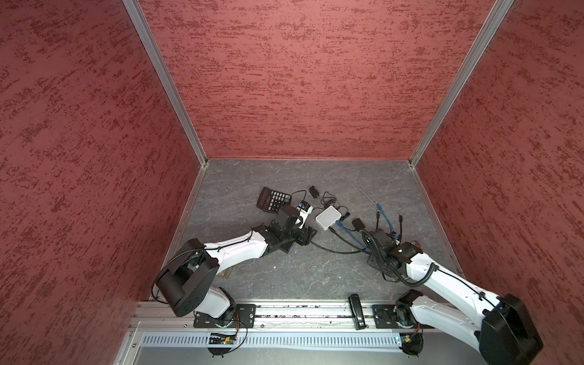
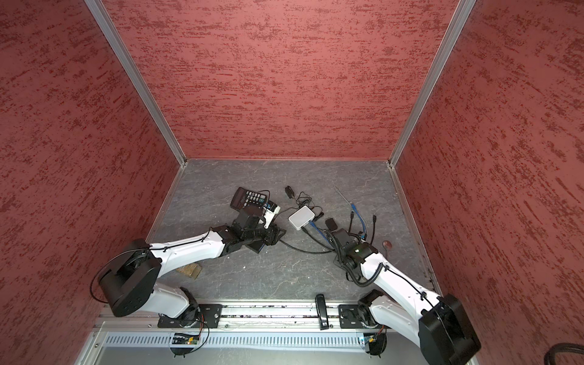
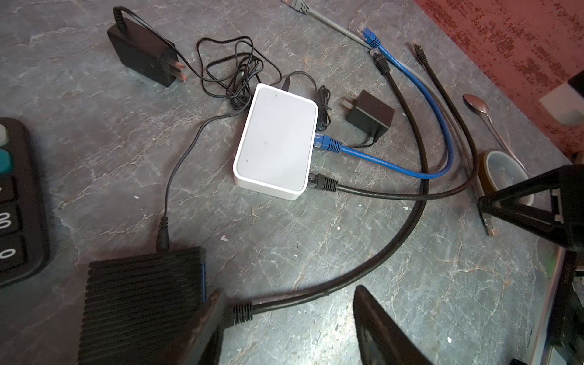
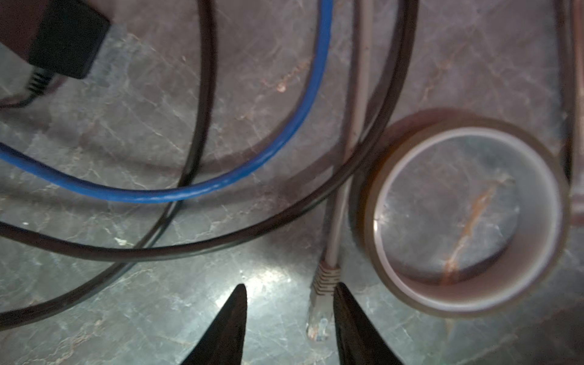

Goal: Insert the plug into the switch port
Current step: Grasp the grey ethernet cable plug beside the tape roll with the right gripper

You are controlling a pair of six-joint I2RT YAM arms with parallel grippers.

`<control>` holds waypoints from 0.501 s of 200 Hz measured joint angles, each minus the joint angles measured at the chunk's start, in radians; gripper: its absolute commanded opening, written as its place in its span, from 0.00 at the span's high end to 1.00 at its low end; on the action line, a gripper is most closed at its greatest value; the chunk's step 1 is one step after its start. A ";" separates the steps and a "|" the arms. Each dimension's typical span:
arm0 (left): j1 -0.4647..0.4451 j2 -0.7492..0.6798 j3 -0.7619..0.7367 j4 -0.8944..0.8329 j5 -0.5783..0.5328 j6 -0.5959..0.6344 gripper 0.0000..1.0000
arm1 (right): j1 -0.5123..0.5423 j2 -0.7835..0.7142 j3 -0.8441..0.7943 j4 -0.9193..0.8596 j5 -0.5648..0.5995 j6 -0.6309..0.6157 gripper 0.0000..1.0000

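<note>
The grey plug is being straddled by the right gripper, jaws spread, beside the tape roll; the left gripper is being held spread near the white switch.

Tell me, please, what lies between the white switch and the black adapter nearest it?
In the left wrist view, a bundled black cord lies between the white switch and the black adapter, beside the switch.

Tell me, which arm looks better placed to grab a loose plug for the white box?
Probably right. The right claw, open, straddles the grey cable's plug beside the tape roll. The left claw, also open, hangs over a black cable's end.
</note>
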 measured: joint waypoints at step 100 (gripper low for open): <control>0.008 0.043 0.000 0.067 0.037 -0.001 0.35 | -0.018 0.022 -0.043 -0.003 -0.018 0.021 0.63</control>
